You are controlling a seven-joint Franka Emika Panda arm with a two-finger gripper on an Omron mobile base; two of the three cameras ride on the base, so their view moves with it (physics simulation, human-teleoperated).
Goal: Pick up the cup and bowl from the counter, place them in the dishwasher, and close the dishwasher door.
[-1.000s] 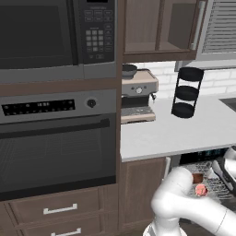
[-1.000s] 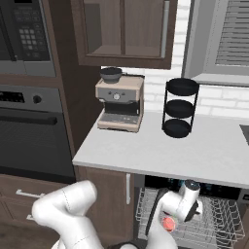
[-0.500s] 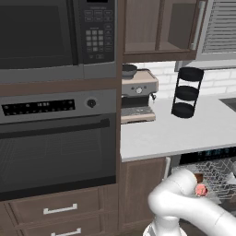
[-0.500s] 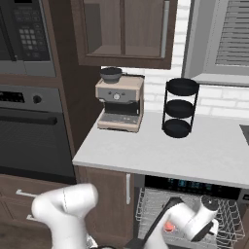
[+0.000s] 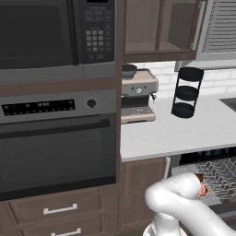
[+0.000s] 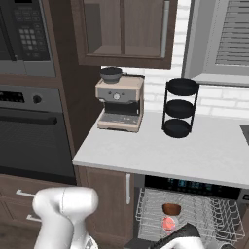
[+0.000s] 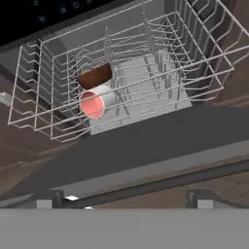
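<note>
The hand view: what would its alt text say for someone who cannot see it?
A grey wire dishwasher rack holds a cup lying on its side, red inside, with a brown bowl right behind it. The open dishwasher door stretches dark and flat below the rack.

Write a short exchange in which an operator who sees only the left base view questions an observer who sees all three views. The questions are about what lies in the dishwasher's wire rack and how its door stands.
Operator: The arm covers part of the rack for me. Is anything in it?
Observer: Yes. In the hand view, a white cup with a pink inside lies on its side in the grey wire rack, next to a round brown bowl.
Operator: Is the door shut yet?
Observer: No. The flat grey dishwasher door is folded down in front of the pulled-out rack.
</note>
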